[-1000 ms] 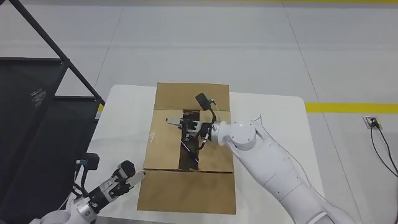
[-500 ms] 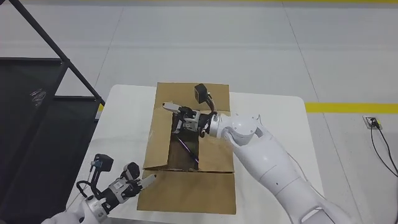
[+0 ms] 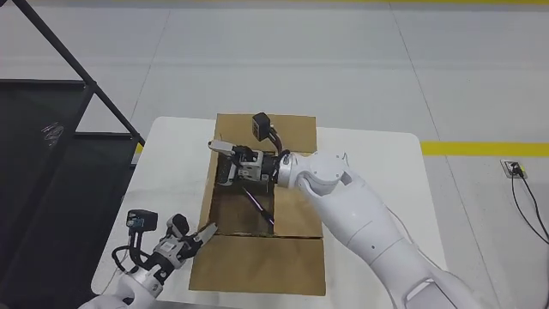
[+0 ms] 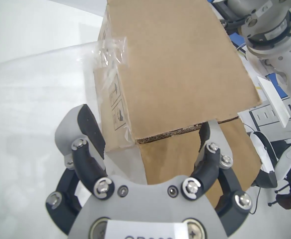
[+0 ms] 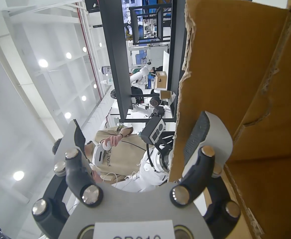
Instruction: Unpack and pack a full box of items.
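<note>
The cardboard box (image 3: 257, 268) sits on the surface (image 3: 377, 159), a thin dark item (image 3: 259, 206) inside. The right tool (image 5: 139, 128) gapes wide astride a raised flap (image 5: 222, 50); the left tool (image 4: 145, 118), equally open, straddles a corner of the near flap (image 4: 173, 50), holding nothing.

White rectangular table (image 3: 382, 150), black metal-framed rack with dark panels (image 3: 43, 107) beside its left edge, yellow floor stripe (image 3: 485, 148) beyond its right edge, floor socket with black cable (image 3: 513, 169) nearby
</note>
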